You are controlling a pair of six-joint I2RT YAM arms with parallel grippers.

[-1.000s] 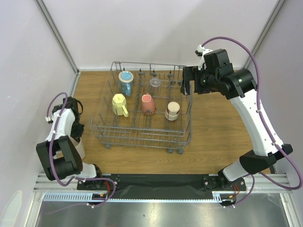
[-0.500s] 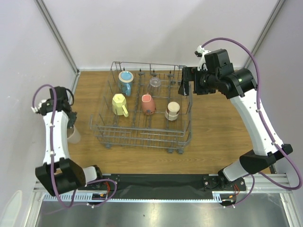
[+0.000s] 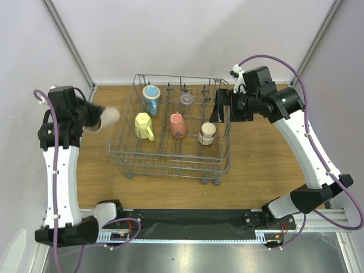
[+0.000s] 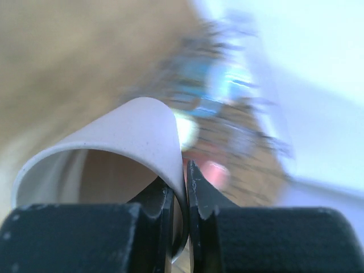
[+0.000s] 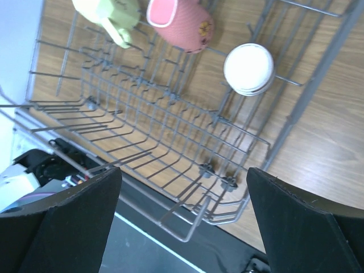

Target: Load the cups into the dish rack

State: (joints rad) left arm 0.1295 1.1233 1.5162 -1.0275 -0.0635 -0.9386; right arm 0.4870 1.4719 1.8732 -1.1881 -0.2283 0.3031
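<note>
The grey wire dish rack (image 3: 170, 162) stands mid-table. In it are a blue cup (image 3: 151, 94), a clear glass (image 3: 186, 101), a pale yellow mug (image 3: 143, 125), a salmon pink cup (image 3: 178, 125) and a cream-and-brown cup (image 3: 207, 132). My left gripper (image 3: 94, 119) is raised left of the rack and shut on the rim of a beige cup (image 3: 108, 118), which lies on its side in the air; the left wrist view shows one finger inside and one outside its wall (image 4: 125, 136). My right gripper (image 3: 223, 108) is open and empty over the rack's right side (image 5: 296, 114).
The wooden table (image 3: 267, 148) runs to white walls at back and sides. A black strip and metal rail (image 3: 193, 219) lie along the near edge by the arm bases.
My left arm has lifted the beige cup from the table at the left and swung it up toward the rack. My right gripper has shifted slightly left and lower.
</note>
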